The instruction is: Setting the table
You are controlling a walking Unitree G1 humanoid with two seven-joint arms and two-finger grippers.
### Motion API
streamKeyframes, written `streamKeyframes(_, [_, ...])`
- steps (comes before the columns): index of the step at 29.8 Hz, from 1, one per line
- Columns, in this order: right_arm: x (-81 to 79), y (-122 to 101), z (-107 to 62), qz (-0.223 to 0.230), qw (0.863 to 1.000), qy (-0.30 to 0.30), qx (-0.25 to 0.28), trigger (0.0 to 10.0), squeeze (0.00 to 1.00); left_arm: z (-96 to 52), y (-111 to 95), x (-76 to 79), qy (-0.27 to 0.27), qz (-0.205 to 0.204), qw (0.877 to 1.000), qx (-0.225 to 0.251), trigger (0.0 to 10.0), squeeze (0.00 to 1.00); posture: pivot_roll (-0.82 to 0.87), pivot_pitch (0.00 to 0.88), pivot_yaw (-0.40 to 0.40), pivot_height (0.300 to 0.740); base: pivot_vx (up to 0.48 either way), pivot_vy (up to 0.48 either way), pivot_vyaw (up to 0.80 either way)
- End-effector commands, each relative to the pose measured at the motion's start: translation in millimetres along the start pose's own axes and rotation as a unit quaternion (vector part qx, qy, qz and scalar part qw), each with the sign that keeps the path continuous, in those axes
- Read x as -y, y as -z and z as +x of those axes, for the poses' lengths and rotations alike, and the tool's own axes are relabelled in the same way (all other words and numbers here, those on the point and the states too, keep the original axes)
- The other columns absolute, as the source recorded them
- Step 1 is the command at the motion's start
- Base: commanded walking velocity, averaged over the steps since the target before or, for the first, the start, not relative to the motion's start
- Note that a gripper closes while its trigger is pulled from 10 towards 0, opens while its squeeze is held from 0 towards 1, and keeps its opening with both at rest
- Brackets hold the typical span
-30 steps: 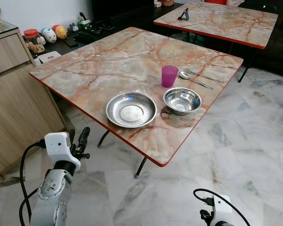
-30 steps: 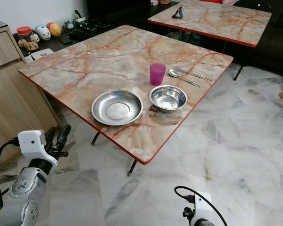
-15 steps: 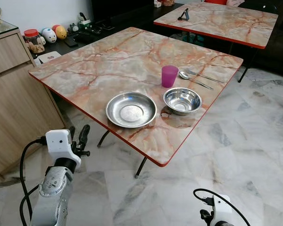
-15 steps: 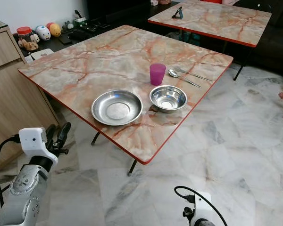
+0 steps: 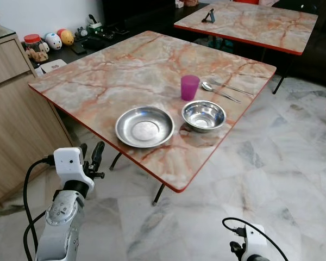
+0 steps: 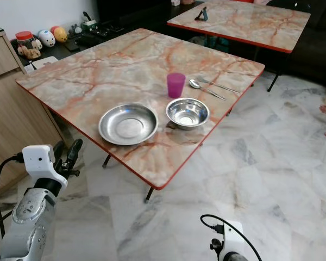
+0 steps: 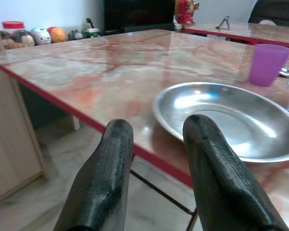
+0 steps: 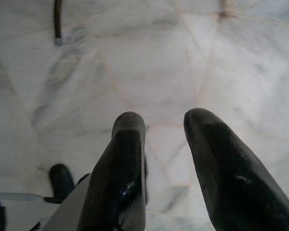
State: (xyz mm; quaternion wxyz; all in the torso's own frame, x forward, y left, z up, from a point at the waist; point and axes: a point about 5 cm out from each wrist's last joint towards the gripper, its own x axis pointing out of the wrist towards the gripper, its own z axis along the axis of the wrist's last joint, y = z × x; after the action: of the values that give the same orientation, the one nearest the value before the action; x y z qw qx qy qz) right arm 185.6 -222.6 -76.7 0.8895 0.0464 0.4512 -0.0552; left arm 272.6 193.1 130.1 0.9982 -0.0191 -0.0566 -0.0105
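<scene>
Plate (image 5: 144,126) near table (image 5: 98,81) edge; left pincer (image 5: 91,157) apart, empty.

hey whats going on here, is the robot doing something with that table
The robot stands at a marble-patterned table that already holds a wide steel plate, a steel bowl, a purple cup and a spoon and fork behind the bowl. Nothing is being held. The left gripper is raised near the table's edge, pointing at the plate with its jaws open and empty. The right gripper hangs low over the floor, jaws also open.
</scene>
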Motion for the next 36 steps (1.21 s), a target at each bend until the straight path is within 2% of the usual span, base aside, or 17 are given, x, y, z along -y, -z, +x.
streamKeyframes(1, [0.1,-2.5,0.4,-0.002,1.0,0.0,0.001,10.0,0.0,0.8,0.8,0.3,0.0,0.006,1.0,-0.001,10.0,0.0,-0.02,0.0,0.006,0.707,0.0,0.0,0.0])
streamKeyframes(10, [0.2,-2.0,0.3,-0.003,1.0,-0.002,0.0,10.0,0.0,1.4,0.4,-0.2,0.0,0.005,1.0,0.001,10.0,0.0,-0.02,0.0,0.004,0.707,0.0,0.0,0.0])
streamKeyframes(22, [0.2,-1.5,0.2,-0.008,1.0,-0.006,-0.003,10.0,0.0,2.9,-0.6,4.1,0.011,-0.016,1.0,0.005,10.0,0.0,-0.02,0.0,0.004,0.707,0.0,0.0,0.0])
streamKeyframes(36, [0.1,-1.2,0.2,-0.008,1.0,-0.006,-0.003,10.0,0.0,4.3,-2.4,4.8,0.013,-0.016,1.0,0.008,10.0,0.0,-0.02,0.0,0.004,0.707,0.0,0.0,0.0])
